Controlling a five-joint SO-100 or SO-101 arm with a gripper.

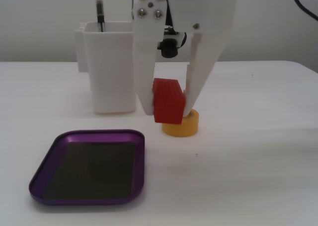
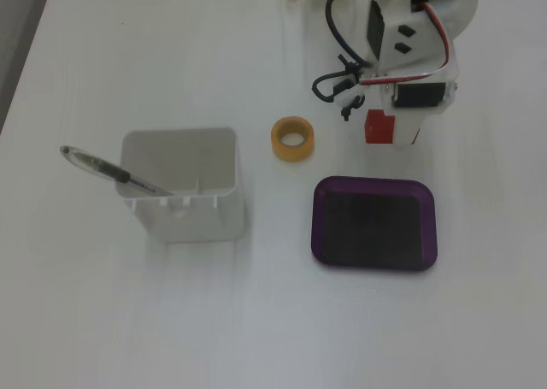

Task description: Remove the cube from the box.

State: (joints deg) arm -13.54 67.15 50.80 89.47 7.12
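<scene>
The red ribbed cube (image 1: 168, 101) hangs between the white fingers of my gripper (image 1: 168, 104), above the table and outside the box. In a fixed view from above the cube (image 2: 379, 127) sits under the gripper (image 2: 386, 132), just beyond the box's far rim. The purple box (image 1: 39, 179) lies empty on the table, dark bottom bare; it also shows in the view from above (image 2: 374, 182). The gripper is shut on the cube.
A yellow tape roll (image 1: 182, 123) lies on the table just behind and below the cube, also seen from above (image 2: 292, 139). A tall white container (image 1: 109, 67) with a pen (image 2: 111, 172) in it stands to the left of the arm.
</scene>
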